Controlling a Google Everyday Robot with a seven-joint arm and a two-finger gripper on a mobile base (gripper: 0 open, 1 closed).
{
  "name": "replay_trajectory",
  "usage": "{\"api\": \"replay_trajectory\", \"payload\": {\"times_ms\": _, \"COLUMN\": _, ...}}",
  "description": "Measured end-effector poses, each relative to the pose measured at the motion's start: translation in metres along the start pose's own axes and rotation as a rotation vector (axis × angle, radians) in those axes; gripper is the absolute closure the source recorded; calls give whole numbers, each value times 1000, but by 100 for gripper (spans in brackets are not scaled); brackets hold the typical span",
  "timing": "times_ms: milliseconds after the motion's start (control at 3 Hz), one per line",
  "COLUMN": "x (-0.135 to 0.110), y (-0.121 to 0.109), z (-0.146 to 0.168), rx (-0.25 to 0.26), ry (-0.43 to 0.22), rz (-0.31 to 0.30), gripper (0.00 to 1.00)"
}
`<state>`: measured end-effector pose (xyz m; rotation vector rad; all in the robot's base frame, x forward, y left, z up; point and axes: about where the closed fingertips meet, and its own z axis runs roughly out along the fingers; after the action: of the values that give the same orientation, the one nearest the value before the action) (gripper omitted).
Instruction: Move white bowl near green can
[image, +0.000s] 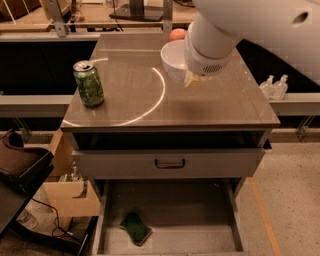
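Just one camera here, sitting high up in front of the cabinet and tilted down at it, so you see the whole steel top (215, 102) plus the front and the open bottom drawer (170, 205). It's pretty close: the cabinet fills most of the frame, with a bit of floor either side. The arm hangs in from the upper right, huge and right by the lens, with the gripper (191, 79) under it at the white bowl (172, 56), toward the back.
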<state>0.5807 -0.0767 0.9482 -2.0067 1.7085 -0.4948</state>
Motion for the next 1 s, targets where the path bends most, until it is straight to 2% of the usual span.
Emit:
{"api": "replay_trajectory", "payload": {"times_ms": 333, "x": -32, "y": 24, "z": 11, "rx": -22, "ry": -81, "rz": -84, "gripper": 100}}
{"api": "replay_trajectory", "payload": {"times_ms": 667, "x": -61, "y": 32, "z": 25, "rx": -52, "ry": -147, "rz": -188, "gripper": 100}}
{"api": "replay_trajectory", "payload": {"times_ms": 1000, "x": -84, "y": 33, "z": 43, "rx": -88, "ry": -186, "rz": -273, "gripper": 100}}
